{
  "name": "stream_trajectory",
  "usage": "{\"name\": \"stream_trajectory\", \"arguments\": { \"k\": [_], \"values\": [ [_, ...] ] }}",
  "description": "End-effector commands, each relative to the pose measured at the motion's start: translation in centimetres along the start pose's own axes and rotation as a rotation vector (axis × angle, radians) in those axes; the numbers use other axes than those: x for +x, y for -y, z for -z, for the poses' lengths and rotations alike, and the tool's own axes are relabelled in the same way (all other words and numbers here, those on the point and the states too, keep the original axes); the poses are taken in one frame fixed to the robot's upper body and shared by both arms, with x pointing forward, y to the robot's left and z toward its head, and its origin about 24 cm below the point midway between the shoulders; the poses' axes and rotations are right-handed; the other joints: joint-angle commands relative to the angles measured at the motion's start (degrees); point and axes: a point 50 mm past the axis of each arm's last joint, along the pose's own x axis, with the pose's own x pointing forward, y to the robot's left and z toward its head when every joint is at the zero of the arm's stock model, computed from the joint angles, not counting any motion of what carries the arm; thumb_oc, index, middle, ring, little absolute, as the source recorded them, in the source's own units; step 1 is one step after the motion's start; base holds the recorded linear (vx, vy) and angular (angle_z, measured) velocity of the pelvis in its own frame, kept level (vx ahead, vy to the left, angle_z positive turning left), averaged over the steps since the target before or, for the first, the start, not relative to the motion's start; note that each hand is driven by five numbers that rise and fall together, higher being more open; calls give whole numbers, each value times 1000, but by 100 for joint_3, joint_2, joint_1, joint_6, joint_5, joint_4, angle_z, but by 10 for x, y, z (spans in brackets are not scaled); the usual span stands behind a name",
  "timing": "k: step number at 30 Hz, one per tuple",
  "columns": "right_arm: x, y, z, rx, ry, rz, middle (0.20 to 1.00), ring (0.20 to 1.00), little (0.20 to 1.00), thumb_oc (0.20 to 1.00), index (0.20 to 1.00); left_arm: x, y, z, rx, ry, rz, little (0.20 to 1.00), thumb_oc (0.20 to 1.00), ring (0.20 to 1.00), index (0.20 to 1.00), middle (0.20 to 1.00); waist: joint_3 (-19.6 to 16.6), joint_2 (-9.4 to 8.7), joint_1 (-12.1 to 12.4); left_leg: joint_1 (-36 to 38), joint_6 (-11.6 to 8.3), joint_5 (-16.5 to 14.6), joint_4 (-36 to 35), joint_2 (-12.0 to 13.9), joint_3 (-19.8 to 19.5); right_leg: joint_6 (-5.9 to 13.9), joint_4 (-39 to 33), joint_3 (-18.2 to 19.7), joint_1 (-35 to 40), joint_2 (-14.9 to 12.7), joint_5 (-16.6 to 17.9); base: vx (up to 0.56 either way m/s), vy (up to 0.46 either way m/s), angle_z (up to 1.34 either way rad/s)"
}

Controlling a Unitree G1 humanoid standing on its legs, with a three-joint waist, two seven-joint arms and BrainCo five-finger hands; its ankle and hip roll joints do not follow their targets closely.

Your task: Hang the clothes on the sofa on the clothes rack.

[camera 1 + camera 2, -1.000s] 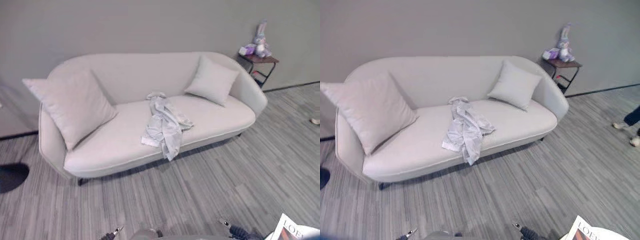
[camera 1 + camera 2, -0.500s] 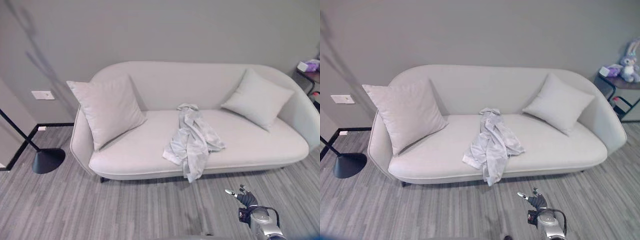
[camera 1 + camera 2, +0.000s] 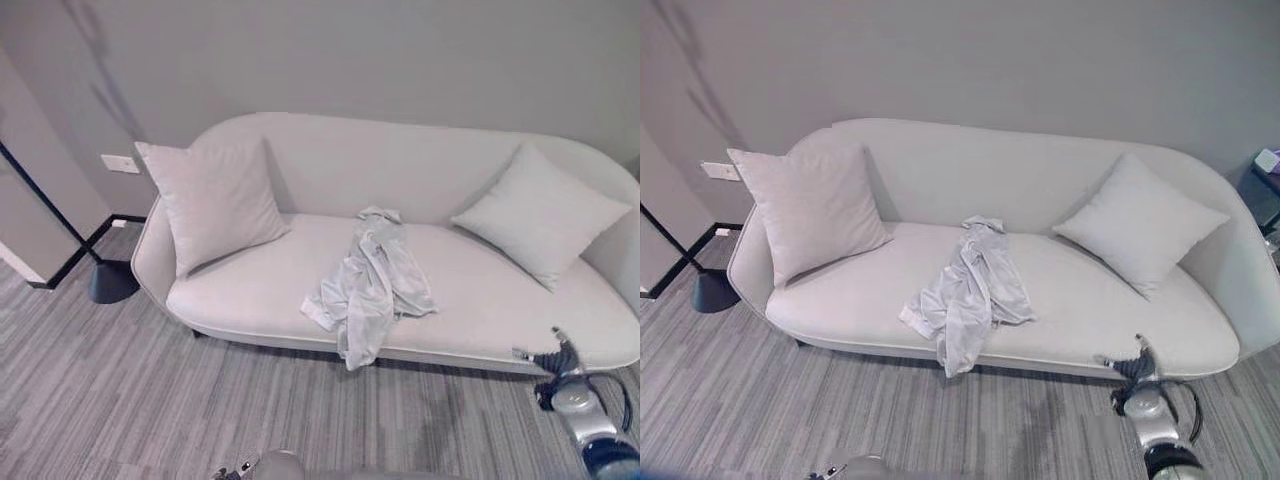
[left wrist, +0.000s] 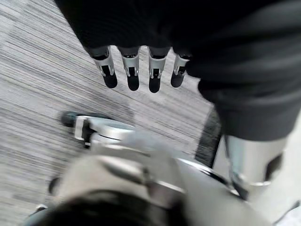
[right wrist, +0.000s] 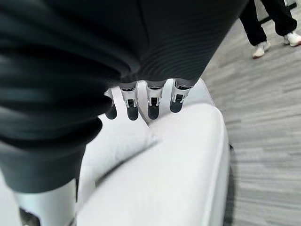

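Right robot hand (image 3: 556,357) has risen to the sofa (image 3: 480,300); one garment (image 3: 370,285), two pillows (image 3: 213,200).

Each hand (image 5: 141,101) has silver dark-tipped fingers under dark ribbed cover.

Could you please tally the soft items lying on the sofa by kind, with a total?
Square pale grey cushions: 2, one at the sofa's left end and one at its right end.
Crumpled light grey satin garment: 1, on the middle of the seat, its hem over the front edge.
Total: 3.
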Motion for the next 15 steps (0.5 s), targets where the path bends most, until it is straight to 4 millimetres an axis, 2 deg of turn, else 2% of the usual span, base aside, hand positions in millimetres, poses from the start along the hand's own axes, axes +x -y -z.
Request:
{"name": "stream_trajectory", "arguments": {
  "k": [1, 3, 5, 6, 7, 9, 10, 11, 12, 15],
  "values": [
    [13, 33, -23, -30, 83, 95, 1000, 1000, 1000, 1000, 1000, -1, 7, 6, 68, -12, 20, 1000, 1000, 1000, 1000, 1000, -80, 168, 231, -129, 173, 858, -1527, -360, 17, 824, 80, -141, 257, -293, -174, 206, 11, 13],
    [17, 29, -34, -25, 100, 90, 1000, 1000, 1000, 1000, 1000, -2, 8, 12, 61, -28, 23, 1000, 1000, 1000, 1000, 1000, -84, 249, 398, -359, 102, 1266, -2018, -693, -103, 779, 79, -85, 390, -90, -276, 219, 4, 15],
    [19, 21, -42, -16, 106, 71, 1000, 1000, 1000, 1000, 1000, -3, 10, 15, 69, -39, 26, 1000, 1000, 1000, 1000, 1000, -42, 314, 541, -619, -24, 1639, -2304, -742, -1, 694, 84, -31, 517, 98, -369, 196, -1, -3],
    [19, 20, -43, -16, 107, 71, 1000, 1000, 1000, 1000, 1000, -3, 9, 15, 68, -38, 26, 1000, 1000, 1000, 1000, 1000, -25, 300, 547, -594, -26, 1631, -2310, -752, 14, 695, 89, -20, 534, 82, -385, 273, 35, -10],
    [19, 6, -54, -25, 133, 24, 1000, 1000, 1000, 1000, 1000, -4, 7, 23, 52, -69, 18, 1000, 1000, 1000, 1000, 1000, -85, 322, 642, -526, 28, 1721, -2430, -724, 104, 650, 147, 35, 639, 210, -513, 311, 52, -16],
    [15, -8, -55, -43, 139, -22, 1000, 1000, 1000, 1000, 1000, -5, 4, 28, 57, -88, 9, 1000, 1000, 1000, 1000, 1000, -167, 213, 646, -337, 150, 1676, -2554, -761, 110, 630, 261, 57, 760, 203, -677, 323, 50, -22],
    [15, -8, -55, -43, 139, -22, 1000, 1000, 1000, 1000, 1000, -5, 4, 29, 57, -88, 9, 1000, 1000, 1000, 1000, 1000, -167, 210, 646, -334, 150, 1677, -2557, -763, 111, 630, 263, 56, 761, 201, -679, 385, 86, -14],
    [13, -22, -52, -55, 123, -72, 1000, 1000, 1000, 1000, 1000, -5, 1, 27, 48, -77, 5, 1000, 1000, 1000, 1000, 1000, -259, 61, 682, -139, 266, 1578, -2581, -790, 190, 689, 597, -20, 811, 130, -847, 368, 103, -11],
    [12, -28, -52, -62, 114, -95, 1000, 1000, 1000, 1000, 1000, -5, -1, 24, 51, -65, 0, 1000, 1000, 1000, 1000, 1000, -286, -3, 719, -41, 323, 1514, -2627, -821, 232, 758, 801, -55, 798, 89, -864, 428, 132, -11],
    [10, -44, -66, -71, 144, -142, 1000, 1000, 1000, 1000, 1000, -2, -1, 11, 82, -18, -3, 1000, 1000, 1000, 1000, 1000, -269, -39, 722, 281, 431, 1361, -2787, -849, 293, 1097, 1794, -178, 422, -52, -716, 176, 88, -6]
  ]
}}
